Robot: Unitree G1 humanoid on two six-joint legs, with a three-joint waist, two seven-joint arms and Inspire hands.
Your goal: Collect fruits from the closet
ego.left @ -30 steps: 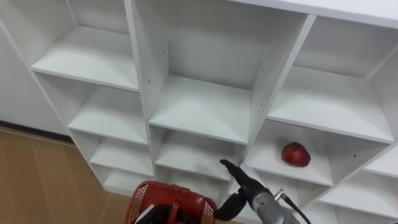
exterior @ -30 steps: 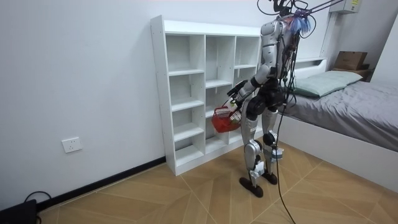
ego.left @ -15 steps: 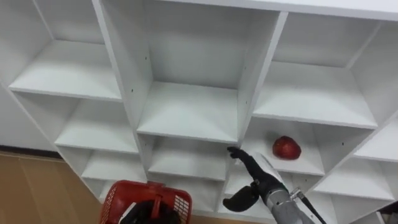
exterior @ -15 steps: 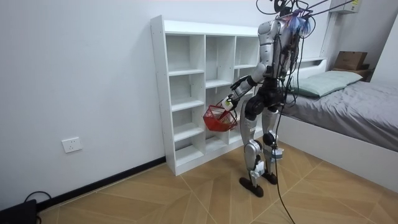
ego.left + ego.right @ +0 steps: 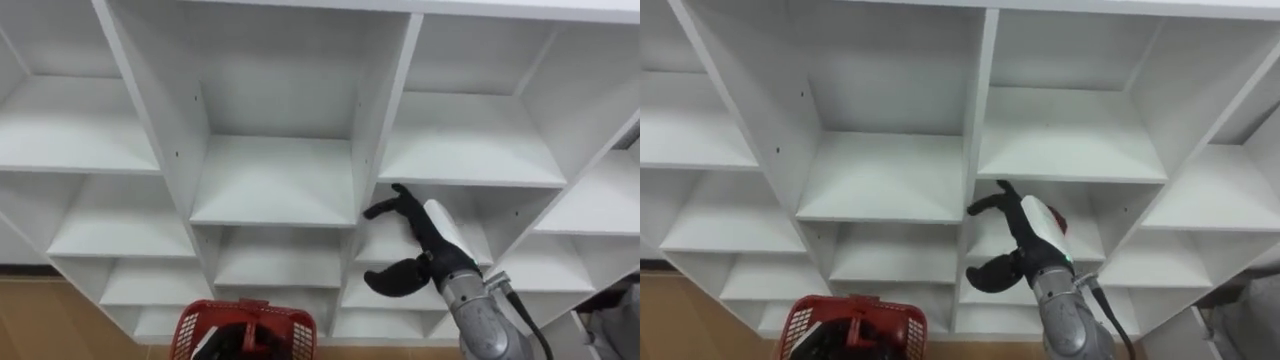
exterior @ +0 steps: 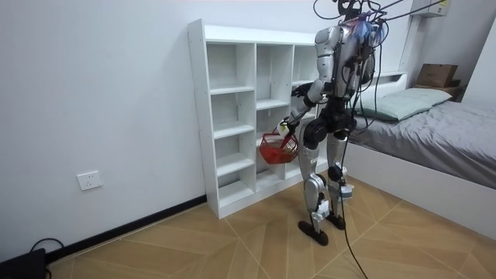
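1. Looking down through the eye views, you see the right hand (image 5: 432, 238) reaching into the white closet (image 5: 270, 185). It is at the front left corner of a compartment just right of the central upright, under a bare shelf.
2. Its fingers are straight and spread, with the thumb well apart below them. Nothing is clamped between them.
3. You can tell where the fruit lies, because its red shows partly behind the hand, on the shelf it reaches over.
4. At the bottom edge of the eye views the left hand (image 5: 228, 342) sits in the mouth of the red basket (image 5: 290, 325), with its dark fingers curled under the handle.
5. The room view gives you what the eye views leave out: the robot's stance. It stands upright on the wooden floor (image 6: 232, 240), facing the closet's front edge at the columns towards the room view's right.
6. In that view the basket hangs from the left hand at about hip level, just off the closet's front. The right hand is raised higher, at a shelf edge.
7. The room view also takes in a bed (image 6: 442, 128) behind the robot at its right, and a wall socket (image 6: 89, 180) low at its left — well apart from the closet.
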